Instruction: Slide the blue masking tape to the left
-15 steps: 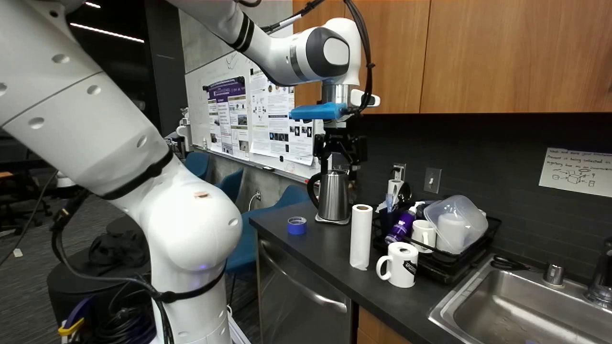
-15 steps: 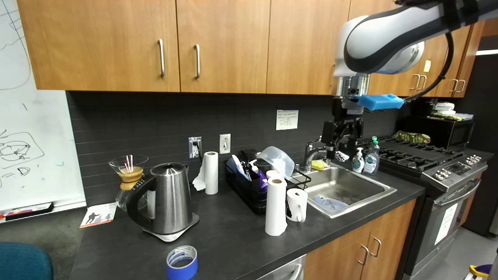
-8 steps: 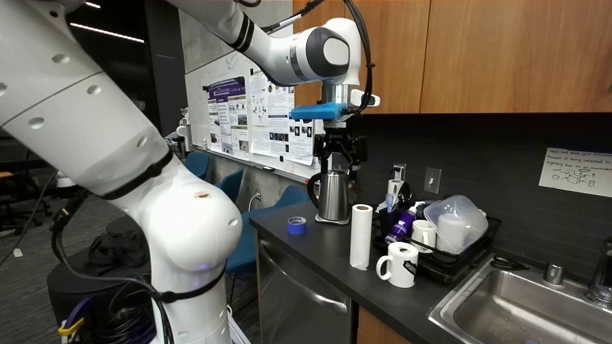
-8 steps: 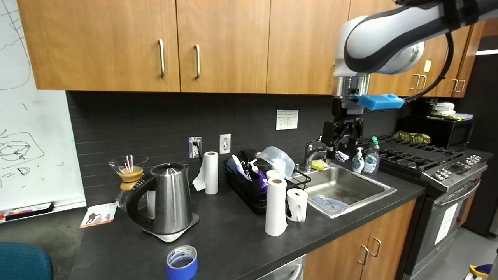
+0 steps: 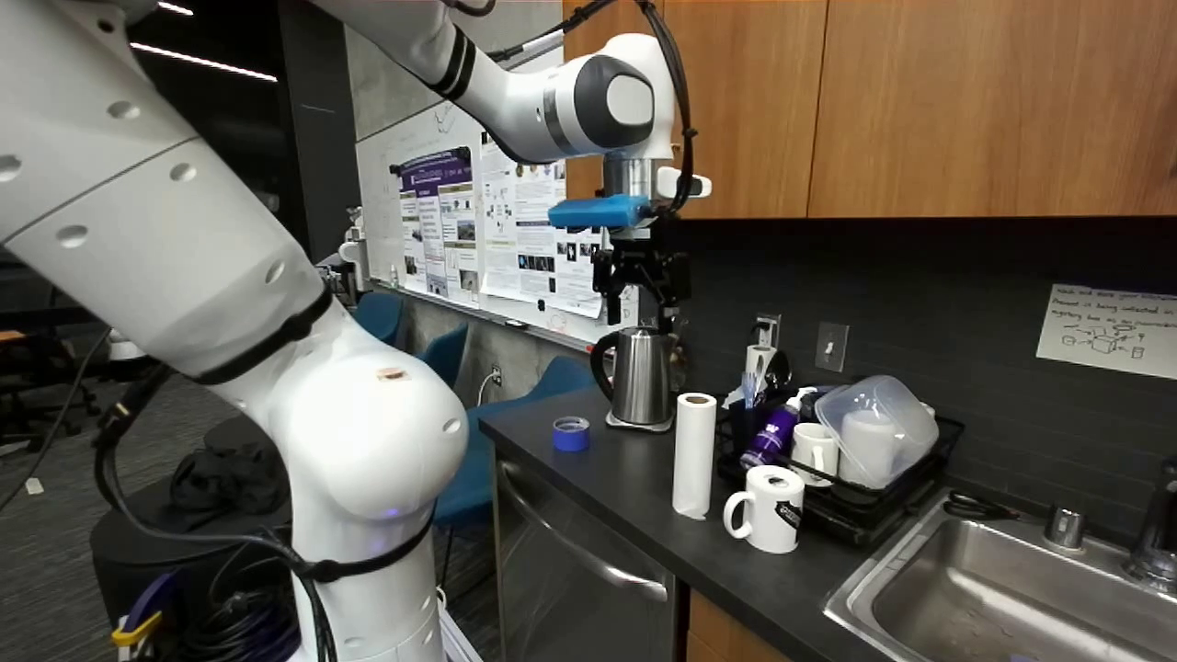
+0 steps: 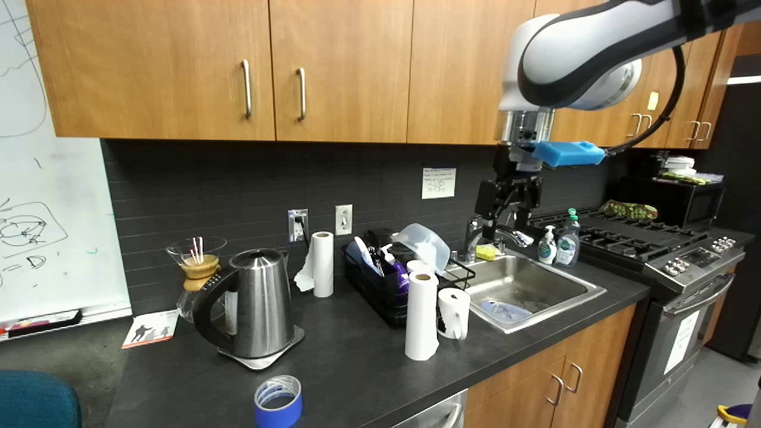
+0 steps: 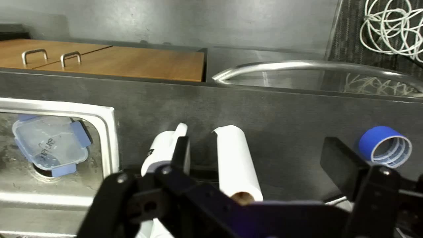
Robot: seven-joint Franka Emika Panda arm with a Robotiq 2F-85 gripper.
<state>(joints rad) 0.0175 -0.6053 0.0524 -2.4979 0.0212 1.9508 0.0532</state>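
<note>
The blue masking tape (image 5: 570,439) is a small bright blue roll lying flat on the dark counter near the steel kettle (image 5: 641,377). In an exterior view, the tape (image 6: 279,414) shows at the bottom edge, in front of the kettle (image 6: 261,309). In the wrist view, the tape (image 7: 375,140) is at the far right, beyond the right finger. My gripper (image 5: 641,317) is open and empty, high above the counter; it also shows in an exterior view (image 6: 504,227). In the wrist view, the gripper's (image 7: 257,145) fingers stand wide apart with nothing between their pads.
A tall white paper-towel roll (image 5: 694,457) and a white mug (image 5: 772,510) stand on the counter below the gripper. A black dish rack (image 6: 380,297) and the sink (image 6: 535,291) lie beyond. Wooden cabinets (image 6: 339,71) hang above. The counter's front edge (image 7: 264,88) is near the tape.
The arm and gripper have moved a little to the left in both exterior views and slightly up. The tape and other objects have not moved.
</note>
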